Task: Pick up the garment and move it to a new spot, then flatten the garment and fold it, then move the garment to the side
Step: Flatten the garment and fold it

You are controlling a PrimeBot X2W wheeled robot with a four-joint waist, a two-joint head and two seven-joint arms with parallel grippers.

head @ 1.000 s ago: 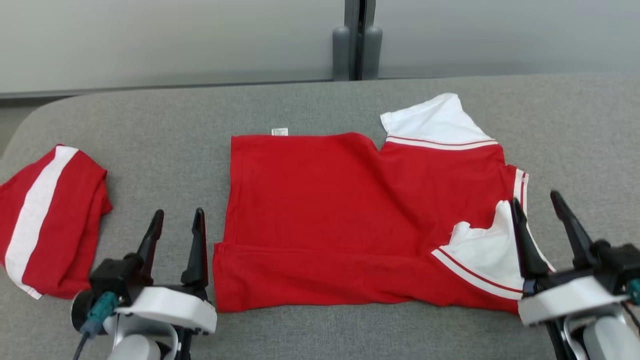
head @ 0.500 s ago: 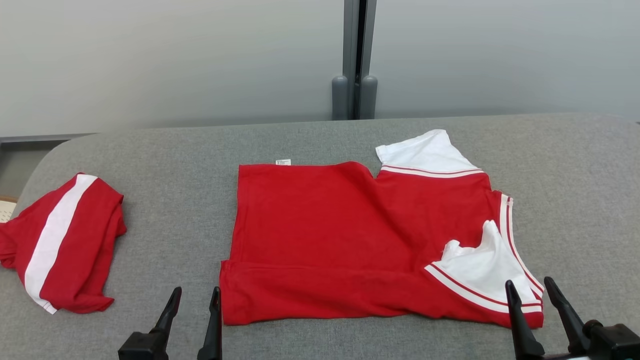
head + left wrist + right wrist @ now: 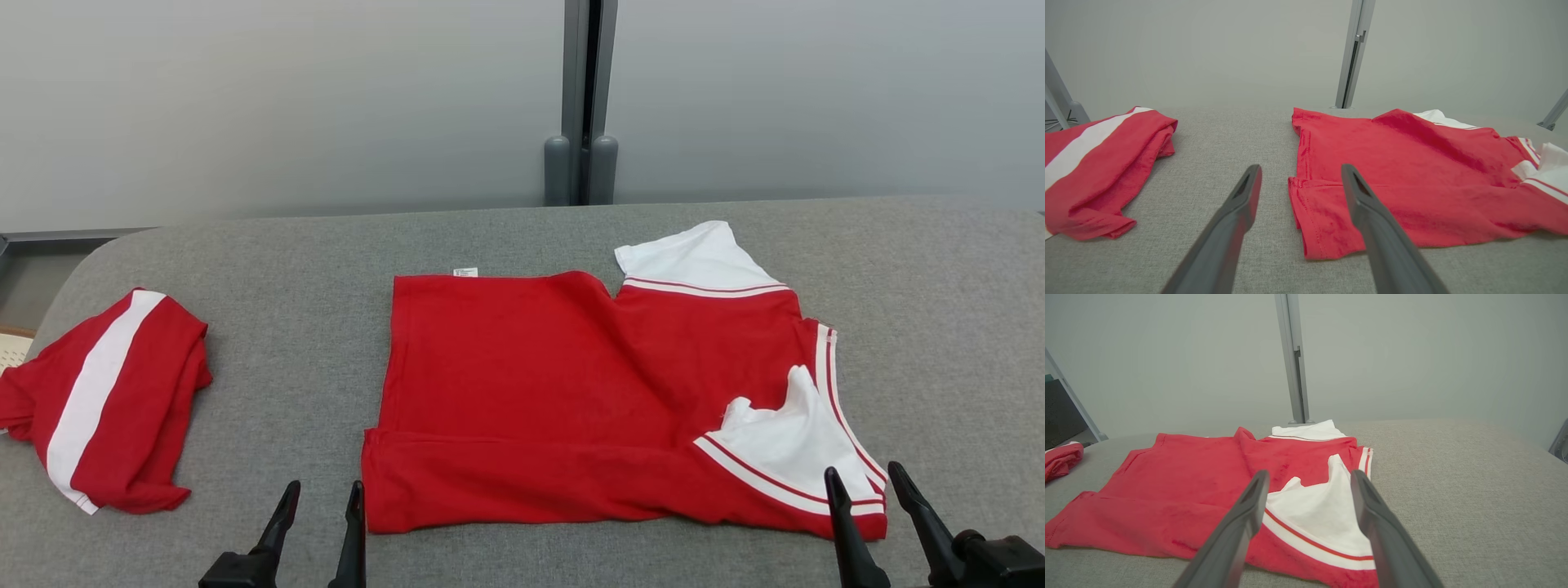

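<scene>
- Two grippers wait at the near edge of the worktop [image 3: 286, 269], both with jaws released and nothing between them. The left gripper [image 3: 325, 490] is just beside the shirt's near-left corner and the right gripper [image 3: 862, 474] is at its near-right corner.
- The shirt [image 3: 555, 384] lies spread sideways in the middle of the worktop, hem toward the left edge and shoulders toward the right. A second red-and-white garment [image 3: 106, 400] sits bunched by the left edge, well apart.
- Its near long side looks turned over as a narrow band [image 3: 531, 482]. The near sleeve [image 3: 792, 449] lies crumpled on the red body, while the far sleeve [image 3: 694, 257] pokes out flat toward the far edge.
- My judgement is that flattening is mostly done and folding is under way.
- To fold well, smooth the crumpled near sleeve first (a lump there would be trapped inside every later fold).
- Each gripper should pinch both layers at its own corner of the near band, low and close to the cloth, so the turned-over strip does not slip open.
- Lift and carry the two corners together at the same height, so that the crease stays parallel to the near edge.
- Tuck the far sleeve in before the final fold, and keep clear of the bunched garment.
</scene>
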